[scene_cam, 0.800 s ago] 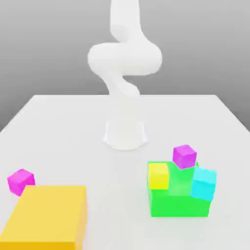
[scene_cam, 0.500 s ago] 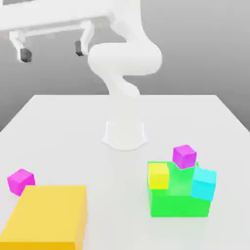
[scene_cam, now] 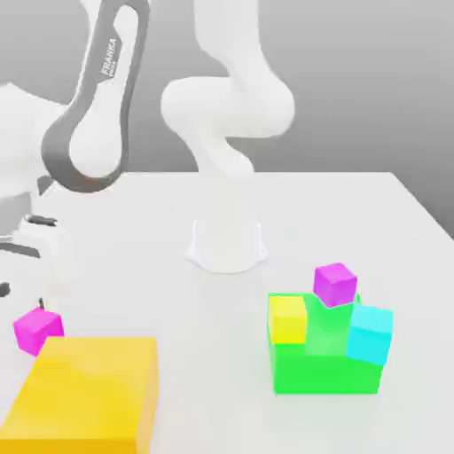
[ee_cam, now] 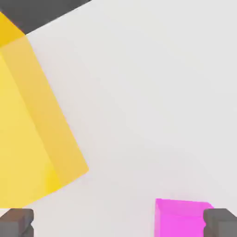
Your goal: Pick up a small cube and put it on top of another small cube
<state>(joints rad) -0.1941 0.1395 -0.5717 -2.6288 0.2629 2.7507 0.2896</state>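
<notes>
Over at the exterior view's left, the white arm (scene_cam: 93, 146) reaches low, its gripper (ee_cam: 118, 223) close to the small bright pinkish-magenta cube (scene_cam: 38, 331). The gripper stands wide open with nothing in its grasp; in the hand view the pink cube lies between its two dark fingertips (ee_cam: 16, 223), nearer one than the other. That cube sits on the pale, smooth worktop (scene_cam: 222, 355), just beside the far end of a big, flat yellow-orange block (scene_cam: 84, 390). Across at the exterior view's right there's a bright green block (scene_cam: 325, 368), with a small yellow cube (scene_cam: 288, 320), a small violet-purple cube (scene_cam: 335, 285) and a small cyan cube (scene_cam: 370, 333) around its upper part, the cyan one slightly tilted.
</notes>
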